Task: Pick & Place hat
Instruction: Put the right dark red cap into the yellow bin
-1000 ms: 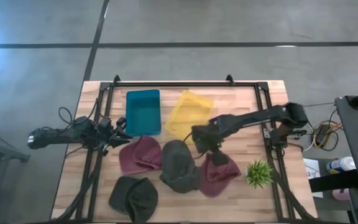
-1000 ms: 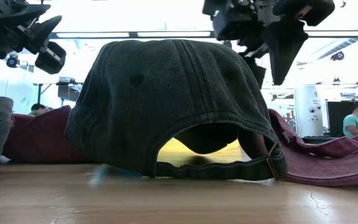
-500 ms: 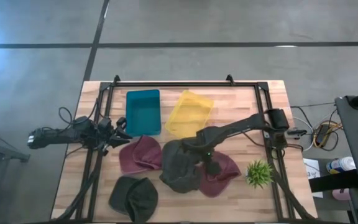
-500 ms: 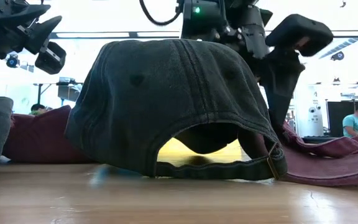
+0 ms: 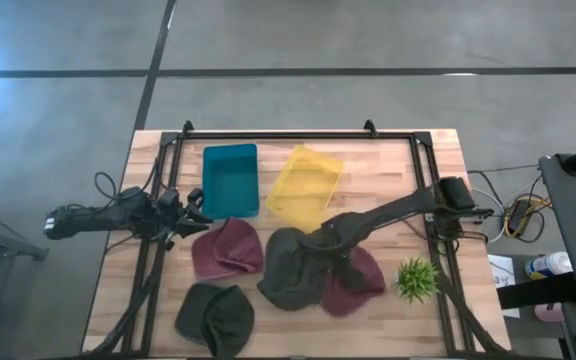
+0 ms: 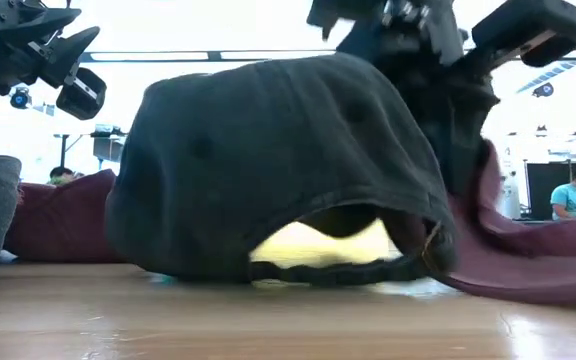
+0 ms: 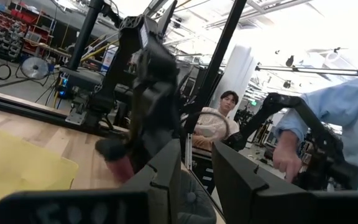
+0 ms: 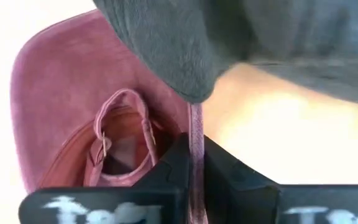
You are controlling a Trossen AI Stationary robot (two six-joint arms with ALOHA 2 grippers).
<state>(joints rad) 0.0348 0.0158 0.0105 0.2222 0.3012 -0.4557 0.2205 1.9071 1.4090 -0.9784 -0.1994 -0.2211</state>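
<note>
Right gripper [image 5: 336, 250]: low over the middle of the wooden table [image 5: 388, 175], fingers closed tight on a thin edge of the maroon hat [image 8: 61, 99]; the wrist view shows that pink edge pinched between the two fingers [image 8: 173, 165].

Maroon hat, held: lying on the table just right of the gripper, strap and buckle facing the wrist camera.

Dark grey hat [image 5: 290, 268]: immediately left of the gripper, touching it and lapping over the maroon hat's edge; in the low view its dome [image 6: 268, 170] fills the foreground and hides the grip. Closest obstruction.

Potted green plant [image 5: 416, 278]: to the gripper's right, beyond the maroon hat, near the table's right edge.

Yellow tray [image 5: 306, 184]: just behind the gripper, tilted, with bare wood to its right.

Teal tray [image 5: 230, 179]: behind and left, beside the yellow tray.

Second maroon hat [image 5: 228, 248]: left, past the dark grey hat.

Second dark hat [image 5: 215, 317]: front left, near the table's front edge.

Black frame rails [image 5: 298, 134]: along the back and both sides of the table.

Left gripper [image 5: 196, 207]: waiting at the left side, beside the teal tray, fingers [image 7: 166, 168] a narrow way apart, holding nothing.

People: in the room beyond.
</note>
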